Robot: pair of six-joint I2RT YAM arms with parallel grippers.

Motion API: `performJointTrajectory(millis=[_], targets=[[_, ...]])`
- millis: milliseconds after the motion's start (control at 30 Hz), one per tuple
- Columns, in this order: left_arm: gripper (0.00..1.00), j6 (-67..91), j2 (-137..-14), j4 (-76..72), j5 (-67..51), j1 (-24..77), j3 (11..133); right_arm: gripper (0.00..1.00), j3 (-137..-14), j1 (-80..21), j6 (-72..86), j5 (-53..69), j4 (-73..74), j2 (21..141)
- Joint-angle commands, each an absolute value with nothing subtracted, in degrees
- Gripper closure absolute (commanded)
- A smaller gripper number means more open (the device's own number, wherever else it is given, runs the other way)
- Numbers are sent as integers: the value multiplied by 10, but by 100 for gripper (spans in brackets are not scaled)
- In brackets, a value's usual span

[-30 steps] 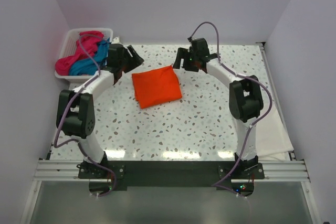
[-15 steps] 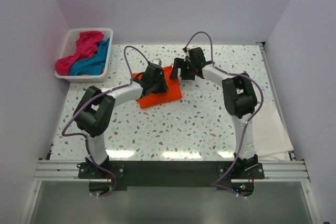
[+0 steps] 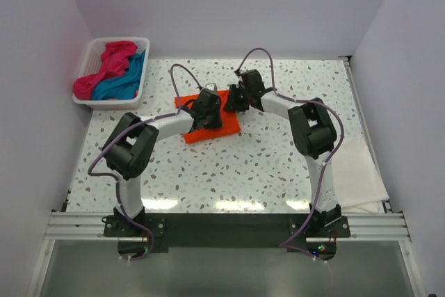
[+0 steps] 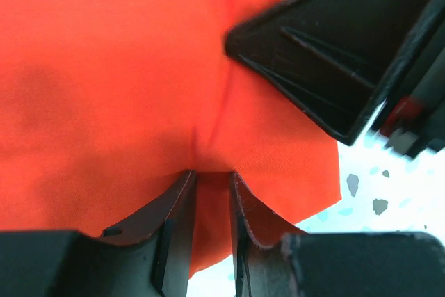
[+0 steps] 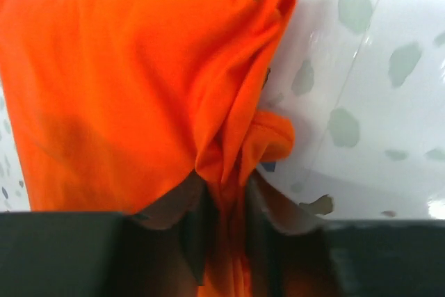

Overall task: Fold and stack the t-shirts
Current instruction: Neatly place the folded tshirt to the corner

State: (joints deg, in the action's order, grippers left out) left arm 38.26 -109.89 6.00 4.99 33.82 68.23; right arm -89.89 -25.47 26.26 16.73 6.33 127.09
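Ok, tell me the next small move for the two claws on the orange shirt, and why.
Probably close the right claw fully on the bunched edge, and open the left claw to let go. The left claw is shut on a pinch of the orange shirt, the right claw is still closing on its bunched edge, and the folded shirt lies on the table; a firm right grip should keep hold of the edge once the left lets go.

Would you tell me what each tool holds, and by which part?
Both hold the orange t-shirt: the left tool pinches a crease near one edge, the right tool grips bunched cloth at its edge.
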Motion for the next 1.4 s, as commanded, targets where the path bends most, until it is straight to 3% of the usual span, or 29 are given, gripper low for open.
performJointTrajectory(millis=[0,67,367,633,1100,1367], targets=[[70,367,-1085,81,72,339,696,77,-894,-285,271,104,135,1286],[70,359,-1072,102,84,338,710,100,-896,-284,280,68,169,1287],[69,338,-962,141,95,321,729,100,-792,-268,381,-143,227,1132],[69,336,-902,149,67,321,713,100,-815,-215,491,-295,424,1096],[69,331,-878,153,27,320,708,100,-907,-59,657,-426,743,1086],[69,331,-873,157,6,322,707,100,-908,17,661,-423,794,1015]])
